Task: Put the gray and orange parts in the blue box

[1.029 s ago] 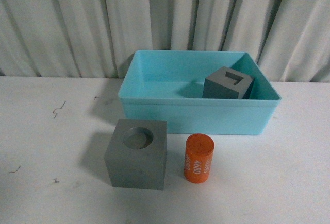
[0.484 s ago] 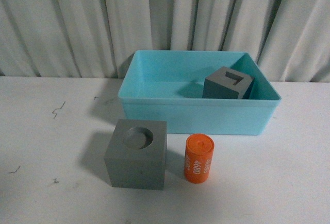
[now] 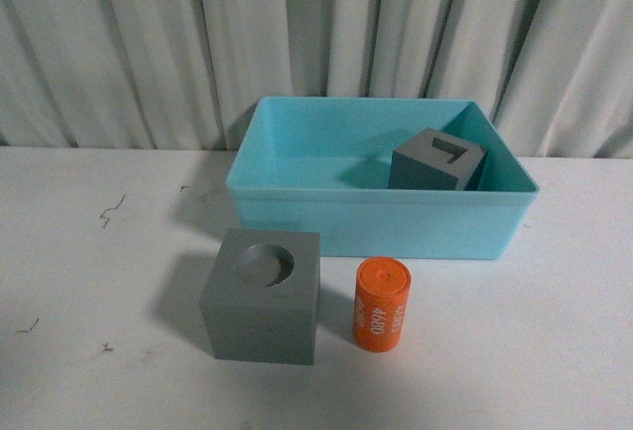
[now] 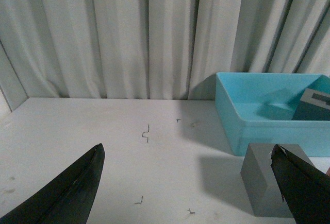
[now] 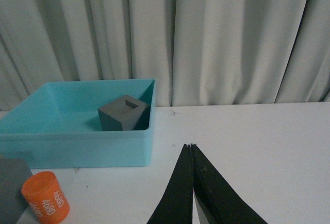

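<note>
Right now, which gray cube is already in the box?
The cube with the rectangular recess, at the right inside the box. The cube with the round recess stands outside, on the table before it.

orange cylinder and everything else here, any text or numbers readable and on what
"4680": white digits on the side of the orange cylinder.
Second white row beside it: too blurred to read.
No text on the front gray cube, the boxed gray cube or the blue box.

blue box (image 3: pixel 376 224): smooth plastic, faint sheen | front gray cube (image 3: pixel 261 301), boxed gray cube (image 3: pixel 436 168): matt, even | orange cylinder (image 3: pixel 381 304): smooth, satin | table (image 3: pixel 89 282): white, matt, scuffed | curtain (image 3: pixel 148 44): cloth | my right gripper (image 5: pixel 191 148): I note black, matt
</note>
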`<state>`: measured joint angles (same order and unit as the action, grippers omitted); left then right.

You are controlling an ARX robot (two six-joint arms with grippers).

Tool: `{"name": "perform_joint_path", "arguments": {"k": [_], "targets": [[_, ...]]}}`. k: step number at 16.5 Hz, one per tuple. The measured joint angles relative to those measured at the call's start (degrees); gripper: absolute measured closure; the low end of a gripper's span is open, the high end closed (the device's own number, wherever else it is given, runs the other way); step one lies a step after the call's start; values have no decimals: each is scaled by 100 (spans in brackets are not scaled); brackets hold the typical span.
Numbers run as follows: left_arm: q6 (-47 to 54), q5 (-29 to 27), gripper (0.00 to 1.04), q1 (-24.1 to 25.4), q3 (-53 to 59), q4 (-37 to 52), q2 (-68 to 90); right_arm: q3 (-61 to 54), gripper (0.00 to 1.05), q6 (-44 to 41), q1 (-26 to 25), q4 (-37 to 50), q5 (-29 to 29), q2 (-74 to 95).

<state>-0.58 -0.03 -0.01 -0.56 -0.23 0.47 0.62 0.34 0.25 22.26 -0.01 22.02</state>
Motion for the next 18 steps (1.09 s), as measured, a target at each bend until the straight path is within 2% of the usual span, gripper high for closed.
{"name": "perform_joint_path", "arguments": {"k": [1, 10, 11, 12, 18], "targets": [[0, 2, 7, 0, 0, 0, 0, 0, 103, 0, 0, -337, 0, -306], [0, 2, 7, 0, 0, 0, 0, 0, 103, 0, 0, -1167, 0, -1147], [0, 2, 7, 0, 0, 0, 0, 2, 103, 0, 0, -1355, 0, -1290], [-2, -2, 7, 0, 0, 0, 0, 4, 103, 0, 0, -2155, -2, -1827], [0, 0, 7, 0, 0, 0, 0, 4, 103, 0, 0, -2245, 2, -2186]]}}
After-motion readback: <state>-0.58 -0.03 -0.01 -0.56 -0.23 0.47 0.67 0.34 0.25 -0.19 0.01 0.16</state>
